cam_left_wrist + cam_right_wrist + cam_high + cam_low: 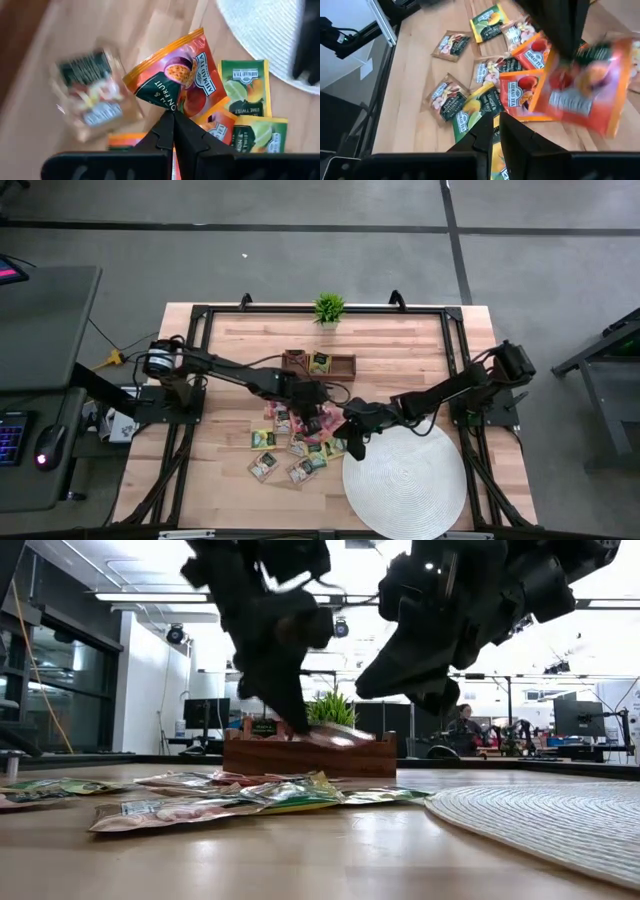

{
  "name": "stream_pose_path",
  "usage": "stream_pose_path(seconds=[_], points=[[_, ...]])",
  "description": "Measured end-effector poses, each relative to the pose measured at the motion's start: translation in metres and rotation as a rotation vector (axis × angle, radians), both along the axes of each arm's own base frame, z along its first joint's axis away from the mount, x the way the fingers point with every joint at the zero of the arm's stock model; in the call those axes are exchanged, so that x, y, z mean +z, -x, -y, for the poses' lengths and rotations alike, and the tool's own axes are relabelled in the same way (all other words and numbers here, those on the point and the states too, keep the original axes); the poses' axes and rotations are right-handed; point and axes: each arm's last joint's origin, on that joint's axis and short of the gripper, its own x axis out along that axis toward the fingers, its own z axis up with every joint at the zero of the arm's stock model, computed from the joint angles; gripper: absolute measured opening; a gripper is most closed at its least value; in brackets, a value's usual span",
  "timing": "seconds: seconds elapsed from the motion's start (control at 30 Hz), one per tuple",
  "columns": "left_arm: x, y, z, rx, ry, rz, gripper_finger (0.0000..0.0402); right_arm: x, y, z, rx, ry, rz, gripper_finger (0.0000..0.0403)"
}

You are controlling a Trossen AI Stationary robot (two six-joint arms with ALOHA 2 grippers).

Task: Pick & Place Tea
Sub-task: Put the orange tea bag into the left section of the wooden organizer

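My left fingers (173,131) are pressing together on the corner of an orange-red passion fruit tea packet (177,80), pinching it so that it is hanging clear of the desk (225,360), above the scattered pile. In the right wrist view that same packet (582,92) is showing blurred, up in the air near my other arm. My right fingers (495,131) are standing just a crack apart, holding nothing, hovering low over the pile near a green lime packet (470,111) and a red packet (517,92). The rest of the tea packets (292,445) are lying flat on the desk between my two arms, just beside the edge of the round white woven mat (405,480). Farther out, a brown wooden box (320,363) is sitting beyond the pile with a packet in it, and a small green potted plant (328,308) is standing at the desk's far edge.
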Motion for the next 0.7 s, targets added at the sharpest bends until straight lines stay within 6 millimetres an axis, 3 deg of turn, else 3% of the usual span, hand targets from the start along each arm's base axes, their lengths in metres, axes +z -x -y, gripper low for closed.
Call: stream_pose_path(seconds=[0.4, 0.57, 0.7], points=[[0.075, 0.006, -0.012, -0.229, -0.569, -0.238, 0.0, -0.002, 0.005, -0.003, 0.074, -0.07, -0.075, 0.0014], [0.09, 0.014, -0.018, -0.237, -0.778, -0.361, 0.0, -0.004, 0.008, -0.003, 0.104, -0.102, -0.122, 0.0007], [0.091, 0.019, -0.02, -0.276, -0.875, -0.45, 0.0, -0.002, 0.011, -0.003, 0.104, -0.102, -0.146, 0.0002]])
